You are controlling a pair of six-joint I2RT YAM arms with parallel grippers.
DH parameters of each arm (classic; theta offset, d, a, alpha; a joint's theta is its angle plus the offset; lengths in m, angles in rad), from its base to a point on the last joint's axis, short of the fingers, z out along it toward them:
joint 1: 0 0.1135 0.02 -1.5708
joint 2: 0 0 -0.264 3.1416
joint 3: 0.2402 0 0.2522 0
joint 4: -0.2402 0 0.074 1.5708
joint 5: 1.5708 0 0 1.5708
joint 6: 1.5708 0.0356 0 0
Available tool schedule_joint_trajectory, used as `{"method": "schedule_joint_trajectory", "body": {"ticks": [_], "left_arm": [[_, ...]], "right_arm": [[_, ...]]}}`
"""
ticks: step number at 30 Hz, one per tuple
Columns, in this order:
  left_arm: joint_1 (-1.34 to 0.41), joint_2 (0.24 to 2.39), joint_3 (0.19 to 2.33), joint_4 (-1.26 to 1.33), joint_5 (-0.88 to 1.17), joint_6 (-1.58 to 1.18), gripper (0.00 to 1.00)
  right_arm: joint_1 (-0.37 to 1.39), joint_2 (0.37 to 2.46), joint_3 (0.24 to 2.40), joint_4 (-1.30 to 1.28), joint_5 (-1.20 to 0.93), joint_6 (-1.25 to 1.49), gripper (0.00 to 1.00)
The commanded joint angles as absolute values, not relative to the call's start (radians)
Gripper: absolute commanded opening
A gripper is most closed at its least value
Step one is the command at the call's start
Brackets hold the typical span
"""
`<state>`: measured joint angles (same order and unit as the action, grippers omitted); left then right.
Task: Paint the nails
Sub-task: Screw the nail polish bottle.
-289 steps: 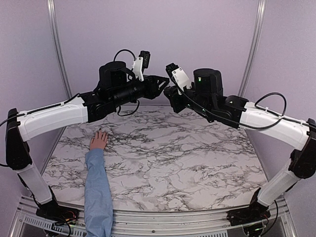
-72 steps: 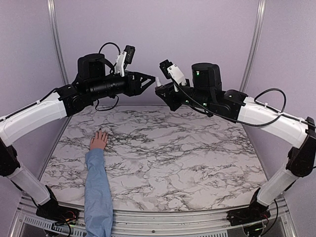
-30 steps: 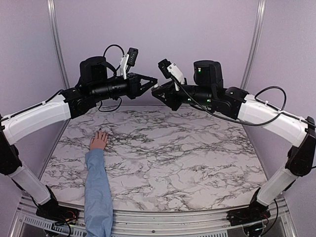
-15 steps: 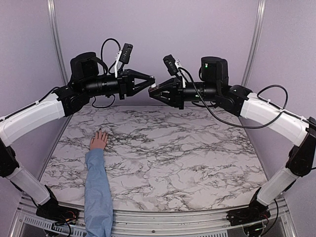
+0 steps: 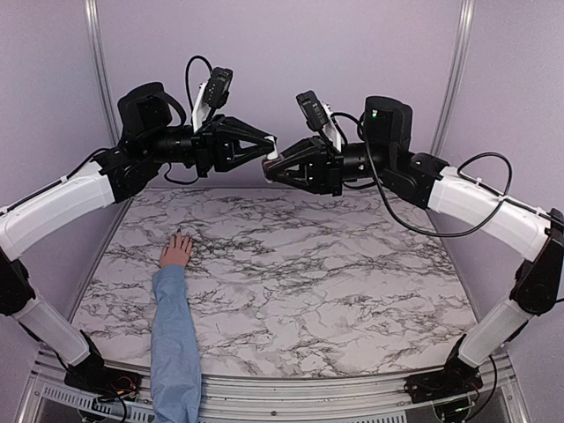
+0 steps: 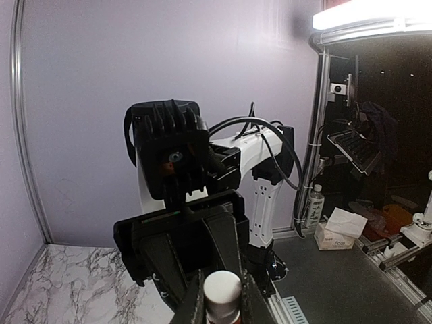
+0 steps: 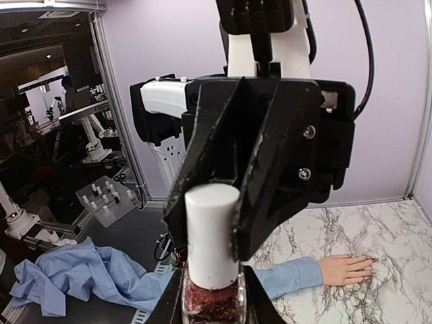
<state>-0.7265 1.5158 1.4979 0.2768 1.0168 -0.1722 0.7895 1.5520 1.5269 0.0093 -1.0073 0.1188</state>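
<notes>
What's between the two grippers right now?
A small bottle: the right gripper grips its glass body, and the left gripper straddles its white cap. The right wrist view shows it best.

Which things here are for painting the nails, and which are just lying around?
For the job: nails on the hand, polish bottle, its white cap, left tool, right tool.

Just lying about: blue cloth, tissue box, water bottle.

The left arm (image 5: 57,203) and right arm (image 5: 480,204) have white link shells, black motor joints and looping black cables (image 5: 483,167).
</notes>
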Motion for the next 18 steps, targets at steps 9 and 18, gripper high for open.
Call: {"method": "schedule_joint_trajectory", "body": {"ticks": [9, 18], "left_arm": [[-0.723, 1.536, 1.486, 0.253, 1.069, -0.188, 0.1], [-0.683, 1.426, 1.441, 0.29, 0.77, -0.195, 0.51]], "right_arm": [[0.807, 1.527, 1.578, 0.188, -1.103, 0.157, 0.0], [0.799, 1.497, 1.548, 0.052, -1.018, 0.067, 0.0]]}}
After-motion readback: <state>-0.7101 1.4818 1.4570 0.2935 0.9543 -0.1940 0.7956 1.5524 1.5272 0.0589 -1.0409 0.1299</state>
